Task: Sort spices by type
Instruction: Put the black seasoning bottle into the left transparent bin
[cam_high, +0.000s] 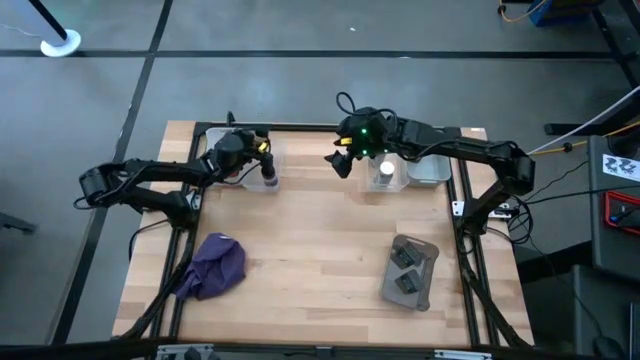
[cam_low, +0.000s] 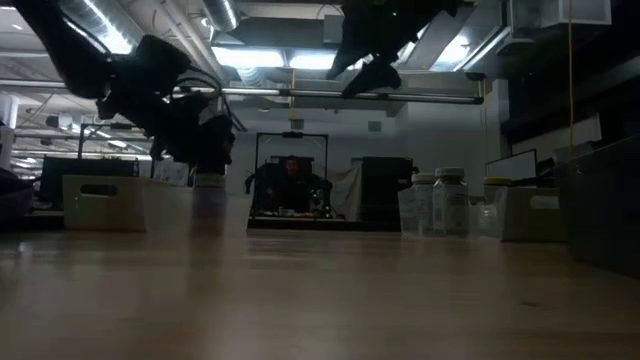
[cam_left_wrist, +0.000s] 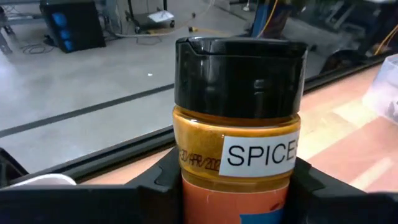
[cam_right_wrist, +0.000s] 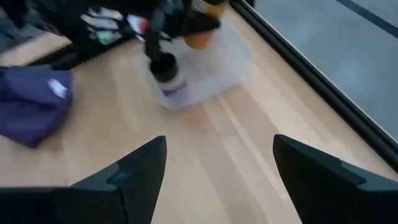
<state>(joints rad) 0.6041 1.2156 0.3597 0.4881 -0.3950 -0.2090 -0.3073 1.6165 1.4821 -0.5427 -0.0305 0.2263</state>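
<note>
Left tool (cam_high: 262, 152) clenched on an orange spice bottle (cam_left_wrist: 236, 124), black flip cap, white label reading SPICE. In the high view, bottle held over the clear bin (cam_high: 262, 172) at the far left of the counter (cam_high: 310, 250); a second dark-capped jar (cam_high: 270, 181) at that bin's near edge. Whether bottle bottom touches bin floor: cannot tell.

Right tool (cam_high: 340, 160) spread wide, empty, hovering between the left bin and a second clear bin (cam_high: 395, 172) to its right. White-capped bottle (cam_high: 385, 170) standing in that second bin; a further clear tray (cam_high: 432, 168) just beyond it, away from the left bin.

Progress, judged: partway. One jar at the left bin, one bottle being placed there, at least one white-capped bottle in the right-hand bin. Grey pouch (cam_high: 410, 272) with small dark blocks (cam_high: 404, 258) on it well apart from the left bin, at the near right of the counter, untouched so far as seen. Purple cloth (cam_high: 215, 265) nearer the front edge than the left bin.

View differences:
- Left wrist: label text and cap detail, absent elsewhere.
- High: overall layout, pouch and cloth, missing from low view.
- Low: two white-capped bottles (cam_low: 440, 200) side by side, against one plainly seen from above.
- Right wrist: own fingers (cam_right_wrist: 134, 171) wide apart, dark-capped jar (cam_right_wrist: 166, 74) by the bin.
</note>
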